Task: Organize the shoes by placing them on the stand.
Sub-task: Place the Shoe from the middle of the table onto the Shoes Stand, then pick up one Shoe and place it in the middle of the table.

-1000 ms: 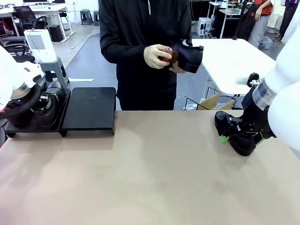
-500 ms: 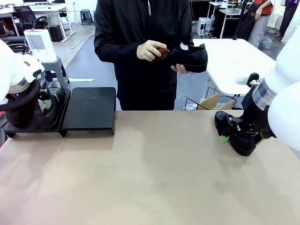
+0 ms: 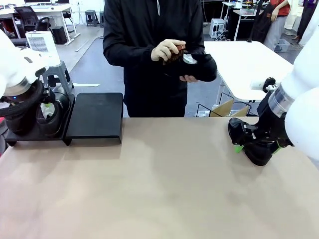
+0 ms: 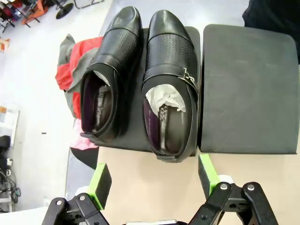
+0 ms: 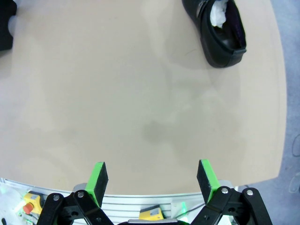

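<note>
1. Starting nearest: the right gripper (image 5: 152,178) hangs over the bare bench (image 5: 117,93); its fingers (image 5: 99,177) stand wide apart with nothing between them.
2. Ahead of those fingers, and off to one side in the right wrist view, the loose shoe (image 5: 218,30) lies on the bench, well apart from them; its long axis runs roughly away from the gripper, heel end nearer, toe farther and cut off by the picture's edge; white paper (image 5: 218,10) is stuffed in its mouth; the right arm looks the nearer one, so the next pick probably falls to it, with the fingers set across the shoe's width.
3. Across the bench, the left gripper (image 4: 153,183) hovers above the near edge of the stand (image 4: 248,84); its fingers are likewise spread wide and hold nothing.
4. The stand's panel on the robot's left carries the plain shoe (image 4: 110,79) and the buckled shoe (image 4: 171,89) side by side, about touching, heels toward the gripper, toes away; the buckled one has paper in it; the other panel is bare, which I judge room enough for what remains.
5. Farthest off, the person (image 3: 149,30) keeps the held shoe (image 3: 199,67) above the far edge; the holding hand (image 3: 188,78) is under it; the brushing hand (image 3: 167,50) works a small reddish-brown brush (image 3: 178,56) on it.
</note>
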Action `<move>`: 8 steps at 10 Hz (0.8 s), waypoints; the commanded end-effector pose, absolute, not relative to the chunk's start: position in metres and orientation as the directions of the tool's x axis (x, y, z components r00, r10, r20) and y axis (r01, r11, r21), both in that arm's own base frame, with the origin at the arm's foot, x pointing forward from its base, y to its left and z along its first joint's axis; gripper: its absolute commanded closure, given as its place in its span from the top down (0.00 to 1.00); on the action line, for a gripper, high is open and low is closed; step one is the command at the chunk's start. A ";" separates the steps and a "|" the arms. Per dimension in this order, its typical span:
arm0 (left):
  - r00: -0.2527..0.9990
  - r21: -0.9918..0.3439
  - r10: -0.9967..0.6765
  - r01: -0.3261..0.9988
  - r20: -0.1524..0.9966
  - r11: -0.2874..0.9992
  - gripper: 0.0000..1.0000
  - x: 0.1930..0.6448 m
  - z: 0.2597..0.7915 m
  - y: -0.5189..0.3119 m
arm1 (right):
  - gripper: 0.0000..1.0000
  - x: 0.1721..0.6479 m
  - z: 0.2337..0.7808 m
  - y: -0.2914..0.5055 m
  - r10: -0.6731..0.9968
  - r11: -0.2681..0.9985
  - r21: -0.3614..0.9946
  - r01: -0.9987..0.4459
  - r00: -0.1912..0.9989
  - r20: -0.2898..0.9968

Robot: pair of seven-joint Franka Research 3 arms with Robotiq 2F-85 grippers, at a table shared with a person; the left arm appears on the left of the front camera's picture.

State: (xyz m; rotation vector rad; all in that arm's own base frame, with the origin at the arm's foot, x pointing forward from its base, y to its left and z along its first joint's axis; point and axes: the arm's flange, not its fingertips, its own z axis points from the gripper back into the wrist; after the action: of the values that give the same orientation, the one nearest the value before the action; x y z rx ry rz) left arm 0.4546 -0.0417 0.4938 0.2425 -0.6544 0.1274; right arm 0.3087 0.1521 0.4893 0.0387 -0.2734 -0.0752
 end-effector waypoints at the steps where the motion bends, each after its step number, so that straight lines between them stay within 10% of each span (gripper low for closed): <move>1: 0.786 0.197 0.023 -0.183 0.618 0.963 0.96 0.475 0.484 -0.032 | 1.00 0.309 0.490 0.152 -0.077 0.996 0.059 0.063 0.961 0.266; 8: 0.786 0.197 0.023 -0.183 0.618 0.963 0.96 0.475 0.484 -0.032 | 1.00 0.309 0.490 0.152 -0.077 0.996 0.059 0.063 0.961 0.266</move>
State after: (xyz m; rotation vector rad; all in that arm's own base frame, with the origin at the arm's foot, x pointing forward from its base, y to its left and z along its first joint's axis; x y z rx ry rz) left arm 0.4741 -0.0325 0.4829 0.2386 -0.6445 0.1208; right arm 0.3087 0.1521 0.4893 0.0386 -0.2732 -0.0753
